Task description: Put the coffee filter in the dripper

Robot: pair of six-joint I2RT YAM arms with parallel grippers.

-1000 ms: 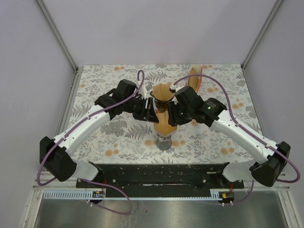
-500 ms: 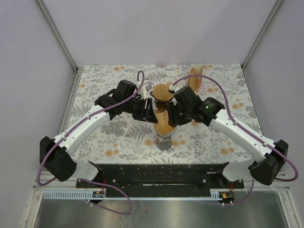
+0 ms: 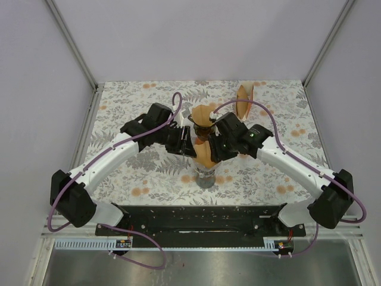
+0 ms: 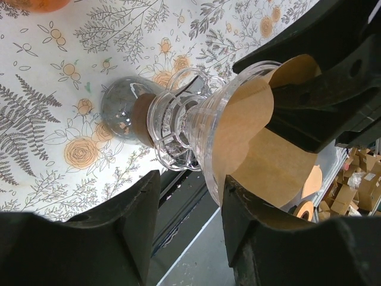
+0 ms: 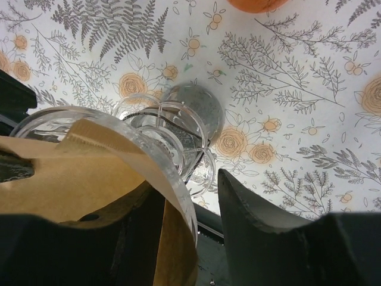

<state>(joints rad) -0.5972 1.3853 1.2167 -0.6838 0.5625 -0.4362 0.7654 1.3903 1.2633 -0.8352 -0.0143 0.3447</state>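
Lately your right arm has crept in toward the centre: in the overhead view its wrist sits closer over the dripper (image 4: 199,128) than it did a second ago, and the spare filters (image 3: 244,100) at the back of the table (image 3: 149,176) show more fully behind it. The left arm has hardly shifted. You are in the seating stage, not the carrying stage.

The coffee filter (image 4: 256,143) is already inside the cone. Its brown paper lies against the clear wall, and its upper edge stands out past the rim. The dripper sits on the carafe (image 4: 122,110) in the middle of the table.

Your right gripper (image 5: 190,199) has its fingers apart, straddling the rim with the paper's edge between them. One pad may be brushing the paper, but the filter hides that side, so you cannot be sure. Your left gripper (image 4: 186,202) is also spread, its fingers on either side of the lower rim and gripping nothing.

Judging by this, what remains is to press the paper flush and back both arms off without dragging it out.
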